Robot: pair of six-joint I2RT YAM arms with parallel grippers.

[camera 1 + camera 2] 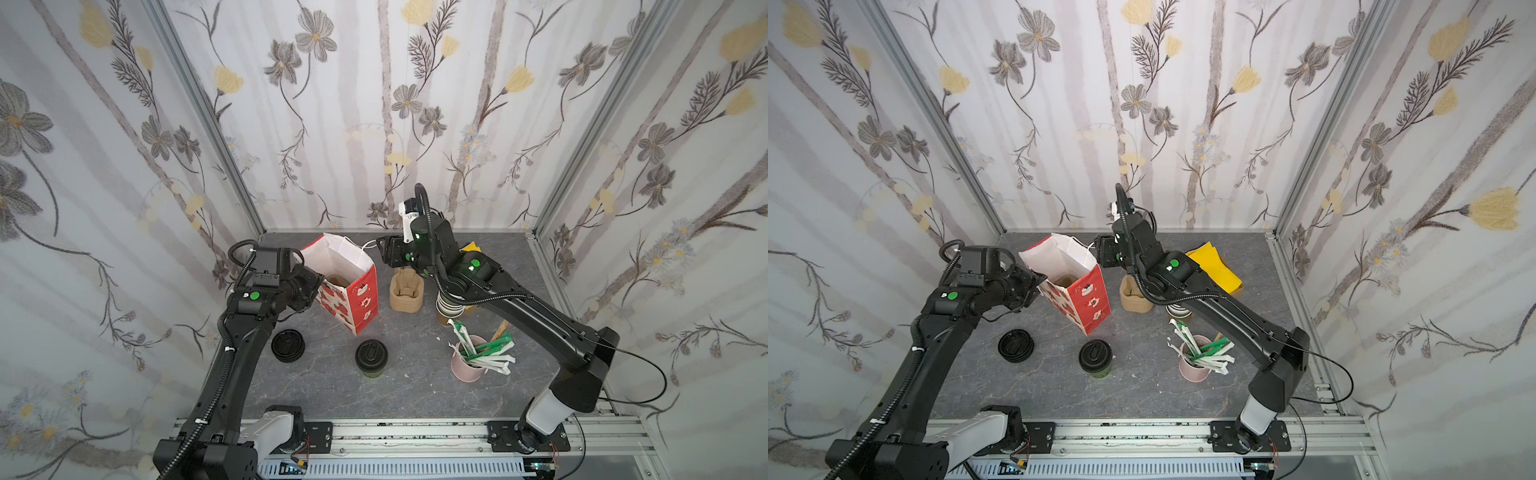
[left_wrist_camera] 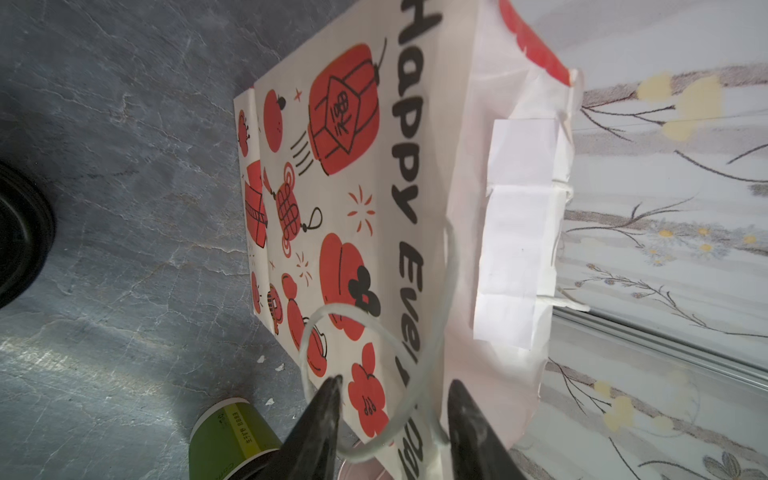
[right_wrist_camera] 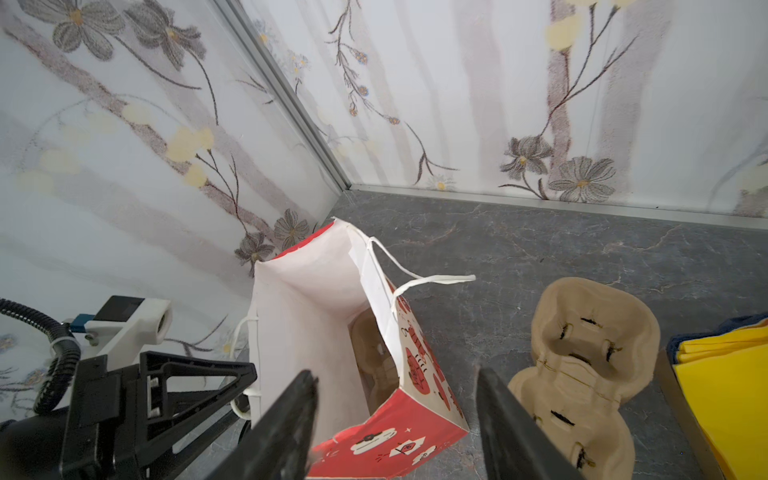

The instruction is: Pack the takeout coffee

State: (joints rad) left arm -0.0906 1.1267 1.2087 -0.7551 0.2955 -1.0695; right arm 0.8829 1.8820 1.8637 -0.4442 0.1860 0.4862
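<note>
**Outside the bag (image 1: 347, 291): coffee (image 1: 371, 358) on desk (image 1: 415, 390), nothing gripped**

At the bag's outer left wall, just under the rim, sits the left hand (image 2: 397, 380). Its fingers (image 2: 320, 419) are spread with nothing pinched. One string handle (image 2: 345, 307) loops loose through the gap between them. It passes right at one fingertip; cannot tell if it touches.

The right hand (image 3: 395, 372) hovers at the far right corner of the bag's rim, above the desk. Its fingers are spread wide and it holds nothing. A second handle (image 3: 432, 280) sticks out sideways from the rim toward this hand. In both top views the string's end is just beside the hand; contact cannot be told.

The coffee stands upright on the desk with its black lid on, on the rail side of the bag. It is well apart from the right hand. It is nearer the left hand, toward the base from it and off to its right. In the left wrist view its green side shows partly behind one finger.

- A brown carrier (image 3: 370, 353) lies at the bottom of the bag, below both hands.
- A second carrier (image 1: 406, 293) sits on the desk right of the bag, just below the right hand.
- The lid stack (image 1: 287, 345) is baseward of the left hand, left of the coffee.
- The cup stack (image 1: 449, 309) is mostly hidden under the right arm.
- The pink cup (image 1: 469, 365) of straws is baseward of that, well apart from the right hand.
- Yellow napkins (image 1: 1214, 270) lie right of the right hand, behind its arm.
</note>
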